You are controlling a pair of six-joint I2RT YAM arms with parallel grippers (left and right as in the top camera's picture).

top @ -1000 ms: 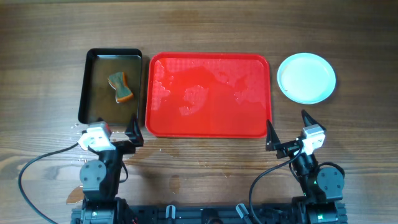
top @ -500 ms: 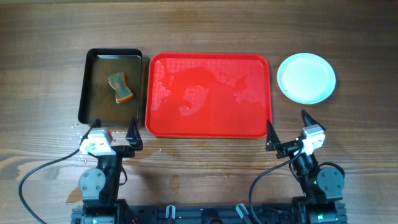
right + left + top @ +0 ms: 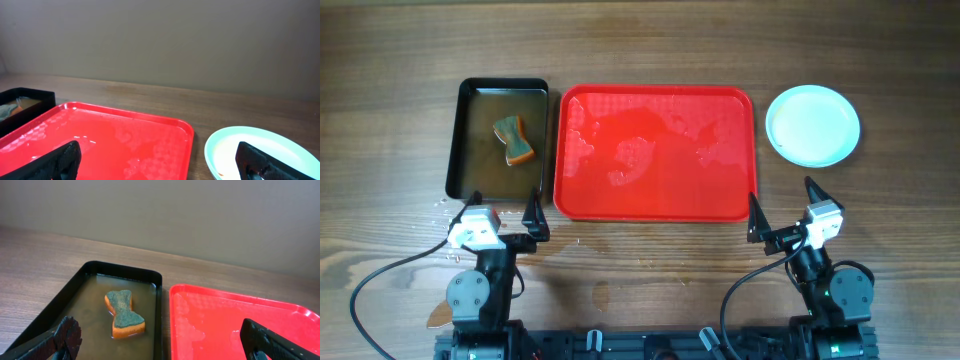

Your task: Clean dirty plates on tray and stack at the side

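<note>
Overhead shows the left gripper [image 3: 504,198] has drawn back slightly from the large red rectangular plastic tray [image 3: 655,150], fingers spread wide and empty; the right gripper [image 3: 779,190] is likewise spread. With the tray wet and bare and the round pale aqua-white plates [image 3: 812,124] apparently stacked just right of it, the job looks finished

One red tray [image 3: 655,150], one black pan [image 3: 480,108], one sponge [image 3: 513,140], one visible plate [image 3: 812,124], two end effectors [image 3: 495,207] [image 3: 781,192].
</note>
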